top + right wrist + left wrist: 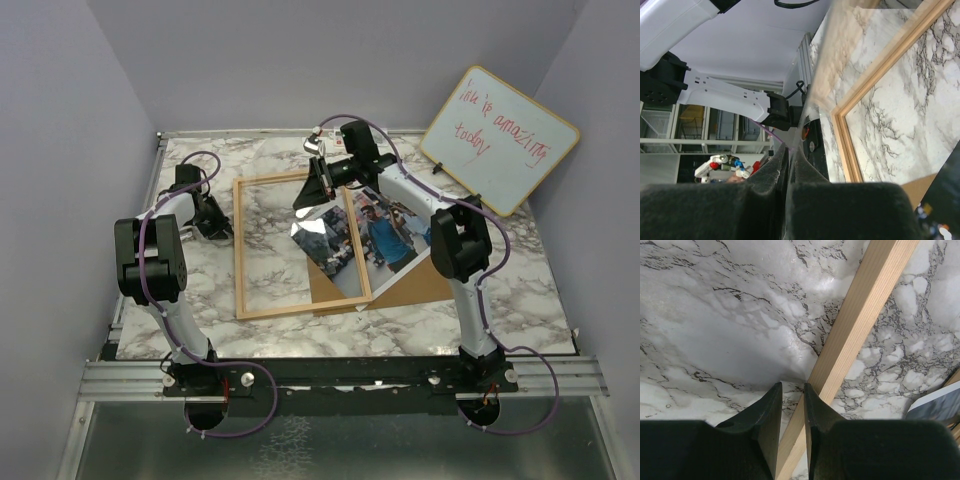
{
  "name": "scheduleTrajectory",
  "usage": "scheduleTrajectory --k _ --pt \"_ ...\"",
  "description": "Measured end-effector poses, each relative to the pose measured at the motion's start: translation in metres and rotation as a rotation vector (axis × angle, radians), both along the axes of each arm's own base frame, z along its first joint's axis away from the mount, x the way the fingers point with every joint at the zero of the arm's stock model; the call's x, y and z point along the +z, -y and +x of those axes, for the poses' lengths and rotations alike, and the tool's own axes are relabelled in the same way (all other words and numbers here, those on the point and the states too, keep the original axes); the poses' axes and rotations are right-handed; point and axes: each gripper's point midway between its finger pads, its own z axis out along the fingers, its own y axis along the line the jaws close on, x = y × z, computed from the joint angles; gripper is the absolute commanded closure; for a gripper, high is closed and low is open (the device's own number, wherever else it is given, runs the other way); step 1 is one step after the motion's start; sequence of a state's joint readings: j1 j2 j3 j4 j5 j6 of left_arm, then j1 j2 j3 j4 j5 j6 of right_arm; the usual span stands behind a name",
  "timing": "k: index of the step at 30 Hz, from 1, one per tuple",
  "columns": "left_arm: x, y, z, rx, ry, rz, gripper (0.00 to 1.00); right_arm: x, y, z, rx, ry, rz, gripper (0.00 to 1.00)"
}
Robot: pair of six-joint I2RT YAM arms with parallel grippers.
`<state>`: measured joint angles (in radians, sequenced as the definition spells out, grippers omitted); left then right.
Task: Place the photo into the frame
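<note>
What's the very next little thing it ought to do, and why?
Probably lower the right tool slightly, laying the clear sheet flat inside the frame. The sheet hangs tilted over the opening, pinched in that tool, while the left tool sits against the frame's rail. The photo lies on the brown board, not yet in.

a robotics lab test cell: a marble-patterned table (500, 300) is boxed in by plain pale walls (60, 120) behind it and on both sides. an aluminium rail (340, 378) along its near edge carries two cabled robot arms (150, 260), and a handwritten whiteboard (500, 140) leans at its far right corner.
</note>
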<state>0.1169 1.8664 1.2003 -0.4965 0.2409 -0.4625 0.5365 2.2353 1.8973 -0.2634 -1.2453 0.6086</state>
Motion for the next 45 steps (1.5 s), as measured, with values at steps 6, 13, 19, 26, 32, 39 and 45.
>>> scheduleTrajectory --k 6,13,19,26,32,39,45 --pt "0.000 0.000 0.000 0.000 0.000 0.000 0.74 -0.007 0.002 0.002 -0.016 -0.012 -0.025 0.82" --pt "0.000 0.000 0.000 -0.001 0.001 0.000 0.74 -0.014 0.009 0.007 -0.040 -0.035 -0.056 0.81" --pt "0.000 0.000 0.000 -0.001 0.001 -0.001 0.74 -0.022 0.012 0.011 -0.054 -0.047 -0.073 0.74" --pt "0.000 0.000 0.000 -0.001 0.001 -0.001 0.74 -0.028 0.011 0.012 -0.063 -0.066 -0.083 0.68" --pt "0.000 -0.001 0.000 0.002 0.000 0.000 0.74 -0.048 0.018 0.011 -0.096 -0.140 -0.111 0.73" --pt "0.000 -0.001 0.000 0.002 0.001 -0.001 0.74 -0.067 0.019 0.009 -0.138 -0.229 -0.141 0.74" --pt "0.000 -0.001 0.000 0.002 0.001 -0.001 0.74 -0.067 0.018 0.011 -0.149 -0.243 -0.141 0.67"
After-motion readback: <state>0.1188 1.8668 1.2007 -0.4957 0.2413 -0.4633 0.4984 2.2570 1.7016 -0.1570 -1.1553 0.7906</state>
